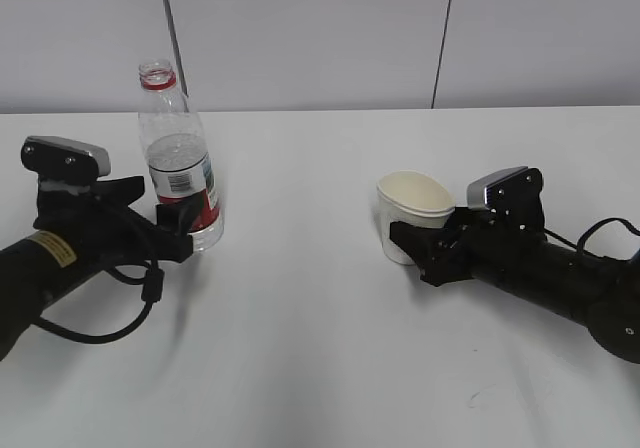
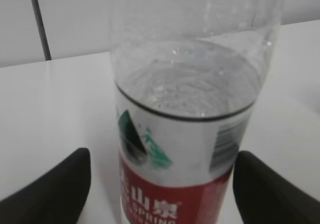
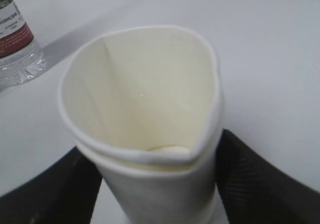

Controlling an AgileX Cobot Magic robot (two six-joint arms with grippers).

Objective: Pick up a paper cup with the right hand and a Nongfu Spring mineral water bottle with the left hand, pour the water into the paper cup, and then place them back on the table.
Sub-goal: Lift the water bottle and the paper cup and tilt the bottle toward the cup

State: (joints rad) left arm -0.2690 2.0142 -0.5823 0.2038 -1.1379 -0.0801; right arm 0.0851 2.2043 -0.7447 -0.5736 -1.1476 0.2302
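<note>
The Nongfu Spring bottle [image 1: 180, 168] stands upright and capless on the white table [image 1: 320, 348], with water [image 2: 185, 84] up to just above its red-and-white label. My left gripper [image 1: 185, 230] straddles its lower part. In the left wrist view the gripper [image 2: 162, 184] is open, with a gap between the bottle [image 2: 180, 134] and the left finger [image 2: 55, 189]. My right gripper [image 1: 415, 248] is shut on the paper cup [image 1: 412, 213] low over the table. In the right wrist view the fingers [image 3: 250, 184] press the cup [image 3: 145, 109] and its rim is squeezed to a point.
A grey panelled wall [image 1: 320, 28] with dark seams runs behind the table's far edge. A small dark scuff mark [image 1: 480, 396] lies on the table near the front right. The bottle's base also shows in the right wrist view [image 3: 15, 39] at far left.
</note>
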